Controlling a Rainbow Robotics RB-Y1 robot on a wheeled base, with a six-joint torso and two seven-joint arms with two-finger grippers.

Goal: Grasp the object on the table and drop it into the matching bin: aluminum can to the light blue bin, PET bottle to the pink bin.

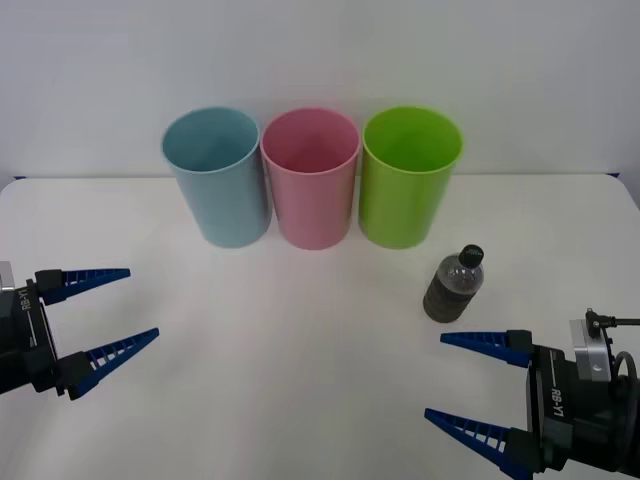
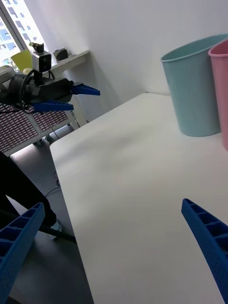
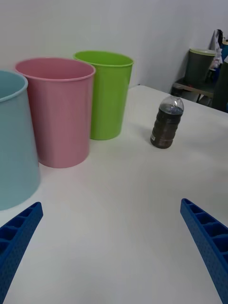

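Upright, the bottle [image 1: 455, 284] stands on the table [image 1: 300, 350] just before the green cup [image 1: 410, 190]. Both the left gripper [image 1: 120, 310] and right gripper [image 1: 460, 385] hover spread wide, well short of the pink bin [image 1: 311, 180].

A plain white wall [image 1: 320, 60] stood behind the far edge of the white table [image 1: 280, 360], evenly lit and bare. In the right wrist view the same wall [image 2: 123, 42] ran to a corner where a white ledge [image 2: 71, 58] carried a yellow-green pot [image 2: 21, 59] and a small grey item. Beside it a window [image 2: 14, 26] let in daylight, with buildings outside. Beyond the table's edge lay a grey floor [image 2: 42, 166] and a panel with a red-and-white grid pattern [image 2: 23, 126]. In the left wrist view, past the table's far corner, a dark grey bin with a pale lid [image 3: 200, 66] sat on low dark furniture.
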